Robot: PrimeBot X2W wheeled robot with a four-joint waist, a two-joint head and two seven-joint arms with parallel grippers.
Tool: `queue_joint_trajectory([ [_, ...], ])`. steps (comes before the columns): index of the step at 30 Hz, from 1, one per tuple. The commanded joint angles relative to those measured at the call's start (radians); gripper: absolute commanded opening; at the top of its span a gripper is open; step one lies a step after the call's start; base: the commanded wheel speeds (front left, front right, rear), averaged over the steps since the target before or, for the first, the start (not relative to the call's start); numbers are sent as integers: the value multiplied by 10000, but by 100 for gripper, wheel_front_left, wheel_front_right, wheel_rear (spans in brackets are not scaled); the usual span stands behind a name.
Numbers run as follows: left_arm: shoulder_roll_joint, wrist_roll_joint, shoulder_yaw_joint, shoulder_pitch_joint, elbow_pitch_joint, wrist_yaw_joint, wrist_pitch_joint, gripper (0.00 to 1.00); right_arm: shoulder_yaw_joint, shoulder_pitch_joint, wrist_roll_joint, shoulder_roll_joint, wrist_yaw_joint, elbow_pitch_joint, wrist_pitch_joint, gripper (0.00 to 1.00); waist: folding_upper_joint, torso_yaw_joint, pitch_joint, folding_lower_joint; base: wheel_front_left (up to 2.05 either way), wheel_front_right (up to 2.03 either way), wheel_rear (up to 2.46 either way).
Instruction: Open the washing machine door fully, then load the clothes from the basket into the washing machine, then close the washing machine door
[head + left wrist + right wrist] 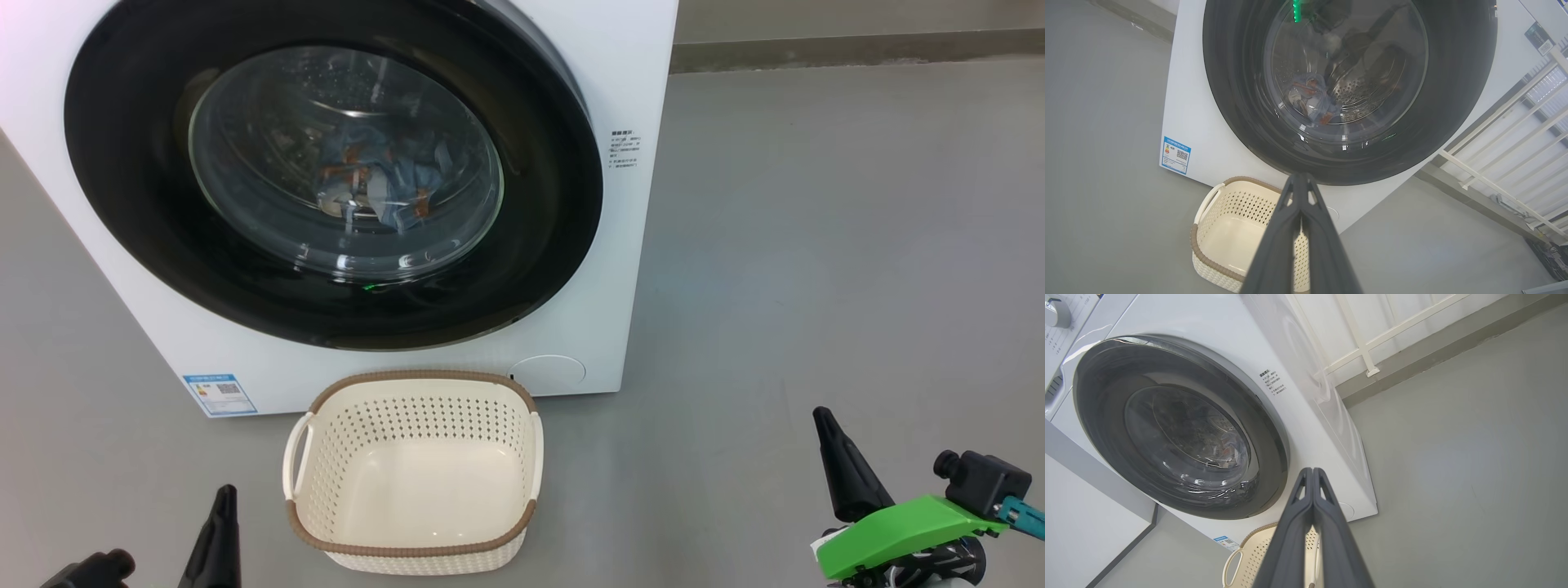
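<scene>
Nearest me, my left end effector (224, 496) and right end effector (823, 423) are both pinched fully together with nothing between the fingers. They hover well above the floor on either side of the basket (408, 550), which holds no garments and stands against the foot of the washing machine (633, 269). Beyond it the washing machine door (543, 212) looks flush with the front and the clothes (384, 184) lie heaped behind the glass, so I judge only the latch needs confirming. I would press squarely on the black ring, clear of the bulging glass.
</scene>
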Motion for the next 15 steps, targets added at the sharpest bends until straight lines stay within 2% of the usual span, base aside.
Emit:
queue_joint_trajectory([
  [1, 100, -257, 223, -498, -169, -7, 76, 0, -61, -225, 289, -46, -5, -295, 56, 0, -1, 0, 4, -1, 0, 0, 0],
  [15, -12, -1676, 440, -644, -70, -9, 518, 0, -299, -200, 1728, 97, -8, -366, 500, 0, -1, -3, 41, -1, 0, 0, 0],
])
